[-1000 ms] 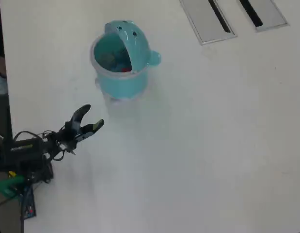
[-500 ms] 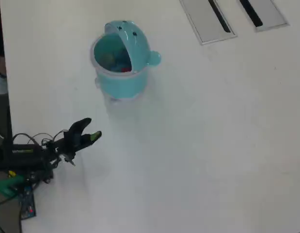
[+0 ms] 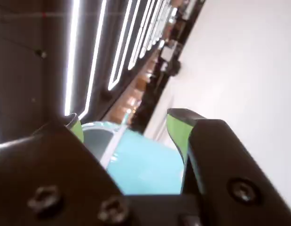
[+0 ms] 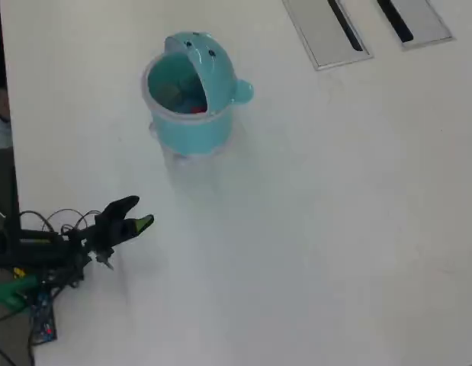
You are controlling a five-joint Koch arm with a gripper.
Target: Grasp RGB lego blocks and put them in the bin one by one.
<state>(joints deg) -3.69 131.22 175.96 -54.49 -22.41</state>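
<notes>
In the overhead view we are seeing the arm (image 4: 45,248) lying low at the left edge of the white tabletop (image 4: 319,229), with some thin cables looping above it. Its gripper (image 4: 136,216) is pointing to the right and a little upward in that view. The fingers (image 4: 145,223) are standing apart, with an open gap between the dark one and the green-tipped one, and nothing is sitting between them. In the wrist view we are looking along the same gripper (image 3: 121,120): a green pad (image 3: 176,132) is showing on the right and a smaller piece of green on the left, and the space between them is empty.

Farther up the tabletop, well apart from the gripper, the bin (image 4: 191,122) is standing upright. It is a round teal bucket, and its domed lid (image 4: 209,65), which is carrying a few dark dots, is tilted up at the upper right side of the rim. A small knob (image 4: 243,92) is sticking out on the right of the bin. Inside the bin we are seeing a small red spot (image 4: 197,109) near the lower rim, and some blue and grey shapes beside it, but they are too blurred for us to name. In the wrist view the bin (image 3: 145,165) is filling the gap between the two fingers as a teal surface.

At the far top right of the overhead view two grey panels (image 4: 325,30) with dark slots are lying flat in the tabletop.
</notes>
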